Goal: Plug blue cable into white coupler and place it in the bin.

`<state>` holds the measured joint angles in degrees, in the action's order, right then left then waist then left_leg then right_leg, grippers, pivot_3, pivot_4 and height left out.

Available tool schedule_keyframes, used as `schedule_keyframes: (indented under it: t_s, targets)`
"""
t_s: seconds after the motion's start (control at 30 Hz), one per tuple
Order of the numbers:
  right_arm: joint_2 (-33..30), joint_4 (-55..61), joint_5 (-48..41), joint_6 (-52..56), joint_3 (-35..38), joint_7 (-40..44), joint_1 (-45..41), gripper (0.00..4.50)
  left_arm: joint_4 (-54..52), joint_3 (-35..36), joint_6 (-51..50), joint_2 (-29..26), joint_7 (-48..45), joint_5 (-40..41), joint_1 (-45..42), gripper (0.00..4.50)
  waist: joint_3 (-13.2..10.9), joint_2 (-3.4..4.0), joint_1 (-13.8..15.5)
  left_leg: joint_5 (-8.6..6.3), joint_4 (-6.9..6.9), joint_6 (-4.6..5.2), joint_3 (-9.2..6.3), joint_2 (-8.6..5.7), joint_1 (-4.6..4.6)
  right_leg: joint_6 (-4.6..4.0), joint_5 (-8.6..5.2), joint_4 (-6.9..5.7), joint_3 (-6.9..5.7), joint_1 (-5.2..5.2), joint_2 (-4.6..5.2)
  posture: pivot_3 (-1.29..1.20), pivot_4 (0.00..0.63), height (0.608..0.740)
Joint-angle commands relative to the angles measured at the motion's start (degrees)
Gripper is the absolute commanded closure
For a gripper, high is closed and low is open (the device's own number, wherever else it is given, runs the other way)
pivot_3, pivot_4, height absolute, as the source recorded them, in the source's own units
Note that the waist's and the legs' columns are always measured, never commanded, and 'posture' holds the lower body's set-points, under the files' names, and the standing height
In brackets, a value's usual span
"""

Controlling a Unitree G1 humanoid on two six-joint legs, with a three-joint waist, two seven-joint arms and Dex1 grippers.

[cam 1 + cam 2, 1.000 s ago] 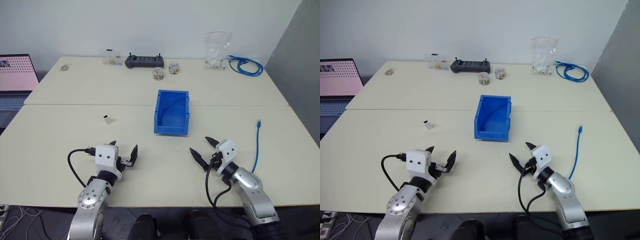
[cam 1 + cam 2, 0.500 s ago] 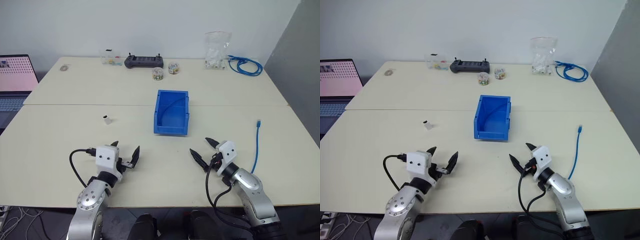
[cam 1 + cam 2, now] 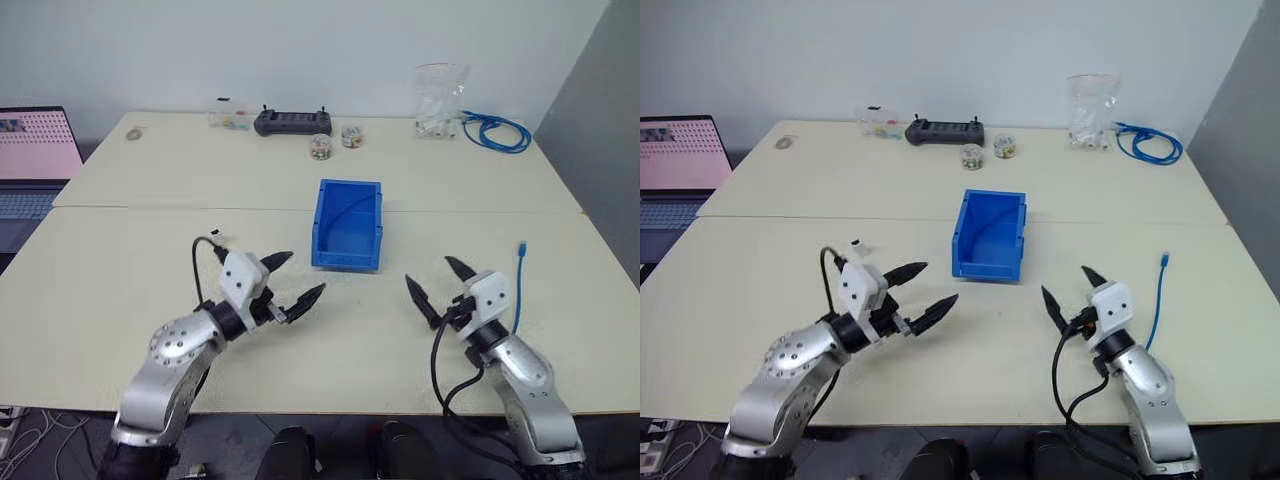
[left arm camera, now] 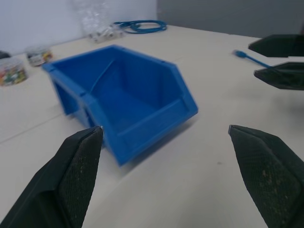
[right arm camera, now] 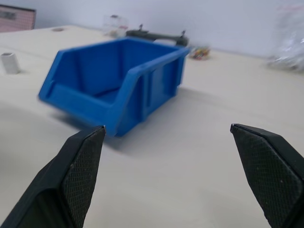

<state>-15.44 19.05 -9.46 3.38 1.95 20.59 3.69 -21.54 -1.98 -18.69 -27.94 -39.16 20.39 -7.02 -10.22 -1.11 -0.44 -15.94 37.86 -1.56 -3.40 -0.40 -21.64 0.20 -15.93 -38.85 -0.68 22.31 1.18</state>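
nothing is done yet: thin light-blue cable (image 3: 516,290) lies unplugged beside the spread, empty right gripper (image 3: 444,282), tiny white plastic coupler (image 3: 856,244) sits beyond the spread left gripper (image 3: 294,278), and rectangular bright-blue plastic bin (image 3: 347,226) holds neither.

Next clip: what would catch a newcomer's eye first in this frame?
The bright blue bin at the middle of the pale table stands out first, empty and open toward the robot. Just before it, the left tool and the right tool hover with jaws wide open, holding nothing. The thin blue cable lies straight along the table's right edge, beside the right tool.
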Motion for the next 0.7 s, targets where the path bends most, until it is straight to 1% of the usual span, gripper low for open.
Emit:
schedule_keyframes:
  t_s: [0.03, 0.13, 0.2, 0.4, 0.6, 0.7]
  targets:
    - [-2.2, 3.9, 4.3, 8.0, 7.1, -8.1, -1.9, 0.03, 0.1, -4.4, -6.1, -2.5, -5.8, 1.8, -8.2, 0.07, 0.0, 0.01, 0.1, 0.0, 0.01, 0.0, 0.01, -0.01, -0.01, 0.0, 0.0, -0.02, 0.01, 0.0, 0.0, 0.0, 0.15, 0.74]
    - [-4.0, 1.8, 6.9, 15.9, 11.0, -12.7, -4.1, 0.03, 2.1, -8.4, -7.9, -2.6, -7.9, 0.2, -13.1, 0.07, 0.0, 0.01, 0.1, 0.01, 0.02, -0.01, 0.09, -0.03, 0.0, 0.03, 0.02, -0.02, 0.06, 0.01, -0.01, 0.0, 0.15, 0.74]
    - [-5.2, -1.2, 7.8, 19.8, 12.6, -14.3, -6.2, 0.03, 3.3, -9.5, -9.0, -1.8, -8.2, 0.1, -15.7, 0.07, 0.0, 0.02, -0.1, 0.0, -0.01, 0.0, 0.13, -0.02, 0.01, 0.03, 0.01, -0.01, 0.1, 0.03, -0.02, 0.0, 0.15, 0.74]
    - [-9.3, -12.2, 6.7, 24.2, 13.4, -11.8, -11.6, 0.03, 6.7, -13.0, -7.2, 0.2, -9.8, -2.0, -18.2, 0.07, 0.0, 0.04, -0.3, 0.01, -0.04, 0.0, 0.21, 0.0, 0.01, 0.02, 0.01, -0.03, 0.14, 0.07, -0.04, 0.0, 0.15, 0.74]
    - [-9.3, -18.9, 3.4, 29.8, 16.0, -11.9, -16.3, 0.03, 8.5, -14.3, -6.2, 1.7, -11.2, -3.0, -19.0, 0.07, 0.0, 0.05, -0.5, 0.0, -0.02, 0.02, 0.24, 0.0, -0.01, 0.03, 0.02, -0.03, 0.17, 0.07, -0.03, 0.0, 0.15, 0.74]
    - [-9.1, -21.2, 1.8, 32.4, 17.3, -12.3, -18.6, 0.63, 8.9, -14.7, -6.3, 1.6, -12.1, -3.3, -19.3, 0.0, 0.0, 0.05, -0.5, 0.0, -0.01, 0.02, 0.22, 0.0, -0.01, 0.03, 0.02, -0.03, 0.15, 0.06, -0.03, 0.0, 0.15, 0.74]
